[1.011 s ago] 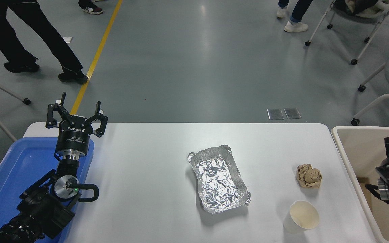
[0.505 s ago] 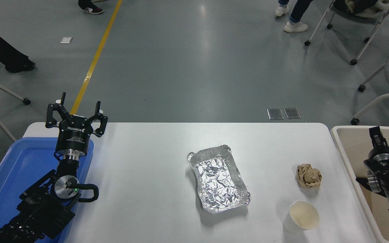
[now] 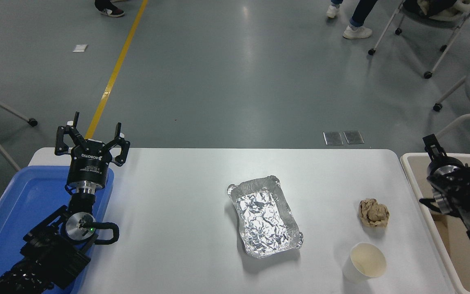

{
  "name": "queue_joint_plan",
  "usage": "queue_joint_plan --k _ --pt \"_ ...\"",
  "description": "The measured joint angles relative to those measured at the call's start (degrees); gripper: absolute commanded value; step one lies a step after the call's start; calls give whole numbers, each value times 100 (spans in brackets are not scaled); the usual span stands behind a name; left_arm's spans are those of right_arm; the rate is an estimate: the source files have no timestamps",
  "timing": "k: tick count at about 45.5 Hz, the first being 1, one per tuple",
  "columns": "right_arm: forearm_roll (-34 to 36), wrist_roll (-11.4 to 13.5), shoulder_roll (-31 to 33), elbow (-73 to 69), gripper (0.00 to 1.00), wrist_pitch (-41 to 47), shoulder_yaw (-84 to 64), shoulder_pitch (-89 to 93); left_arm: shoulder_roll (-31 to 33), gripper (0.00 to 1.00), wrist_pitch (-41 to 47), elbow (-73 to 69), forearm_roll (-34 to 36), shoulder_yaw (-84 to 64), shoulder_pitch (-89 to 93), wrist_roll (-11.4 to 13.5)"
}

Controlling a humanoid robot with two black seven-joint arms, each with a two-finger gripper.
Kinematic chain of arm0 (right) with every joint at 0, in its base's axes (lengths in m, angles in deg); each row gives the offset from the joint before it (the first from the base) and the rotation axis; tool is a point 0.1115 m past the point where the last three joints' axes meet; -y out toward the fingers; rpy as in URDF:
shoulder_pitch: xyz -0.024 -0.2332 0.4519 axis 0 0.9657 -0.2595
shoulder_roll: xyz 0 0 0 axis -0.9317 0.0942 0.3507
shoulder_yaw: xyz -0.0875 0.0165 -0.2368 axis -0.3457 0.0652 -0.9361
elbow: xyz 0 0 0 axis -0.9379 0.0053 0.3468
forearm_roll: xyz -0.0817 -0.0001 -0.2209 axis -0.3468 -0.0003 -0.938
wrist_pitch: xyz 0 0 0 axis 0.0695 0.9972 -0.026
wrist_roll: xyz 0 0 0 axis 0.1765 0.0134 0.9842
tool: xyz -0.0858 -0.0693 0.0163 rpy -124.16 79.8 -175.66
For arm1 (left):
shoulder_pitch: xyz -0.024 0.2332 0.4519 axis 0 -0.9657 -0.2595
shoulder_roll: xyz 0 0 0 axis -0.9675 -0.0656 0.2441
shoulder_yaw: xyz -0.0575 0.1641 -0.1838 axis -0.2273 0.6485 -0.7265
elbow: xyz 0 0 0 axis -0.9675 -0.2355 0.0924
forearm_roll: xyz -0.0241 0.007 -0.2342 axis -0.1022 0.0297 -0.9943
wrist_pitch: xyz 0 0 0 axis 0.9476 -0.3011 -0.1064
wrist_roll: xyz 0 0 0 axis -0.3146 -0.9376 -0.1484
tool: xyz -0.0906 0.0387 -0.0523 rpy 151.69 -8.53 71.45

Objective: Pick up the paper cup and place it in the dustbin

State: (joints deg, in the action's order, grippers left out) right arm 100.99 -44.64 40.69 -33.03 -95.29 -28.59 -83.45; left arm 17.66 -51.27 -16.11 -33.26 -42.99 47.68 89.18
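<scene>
My right pincer [image 3: 434, 143], grip state unreadable, hangs over the dustbin [image 3: 412, 179]; the upright paper cup [image 3: 364, 267] stands leftward and nearer me, probably within reach.

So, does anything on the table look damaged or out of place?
Only the foil tray: its silver base is heavily crinkled and it sits askew to the table edge. The paper cup stands upright beside a crumpled brown paper ball.
</scene>
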Motion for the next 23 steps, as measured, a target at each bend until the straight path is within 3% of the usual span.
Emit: queue_joint_plan --k 15,23 --pt "-1225 0 198 -2670 100 501 -1741 -2167 3 99 -5 0 -1 0 0 -1" --pt "-1863 -1 241 -3992 100 1338 -2437 -3393 4 99 -6 0 -1 3 2 -2"
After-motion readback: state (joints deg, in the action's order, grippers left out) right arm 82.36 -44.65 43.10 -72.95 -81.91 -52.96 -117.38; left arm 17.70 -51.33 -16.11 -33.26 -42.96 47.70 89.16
